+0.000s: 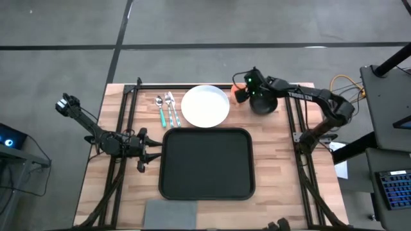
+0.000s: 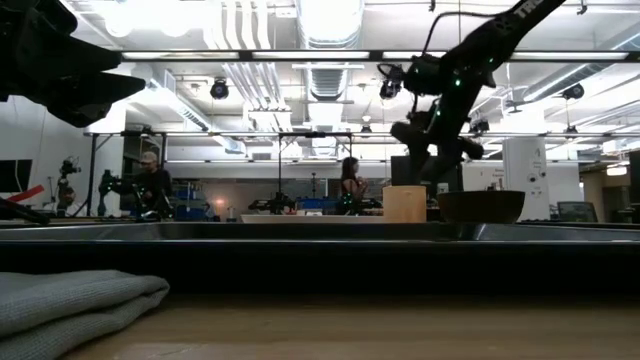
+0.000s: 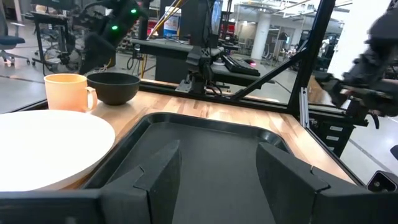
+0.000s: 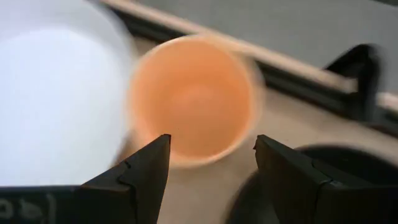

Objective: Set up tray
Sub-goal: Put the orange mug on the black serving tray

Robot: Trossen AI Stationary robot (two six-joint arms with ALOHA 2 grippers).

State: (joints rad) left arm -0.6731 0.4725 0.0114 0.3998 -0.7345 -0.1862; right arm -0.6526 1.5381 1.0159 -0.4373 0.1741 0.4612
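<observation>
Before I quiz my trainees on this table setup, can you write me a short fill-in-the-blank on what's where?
1. The right gripper hangs open above the orange ____.
2. The tray holds ____.
3. The white plate lies between the cutlery and the ____.
4. The left gripper waits beside the tray's ____ edge.

Missing words: cup; nothing; cup; left

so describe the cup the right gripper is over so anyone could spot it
Start at the large black tray in the middle of the table, then go to the round white plate just beyond its far edge. The orange mug stands right beside that plate, under the open right gripper, next to a dark bowl; it is the only orange thing there.
</observation>
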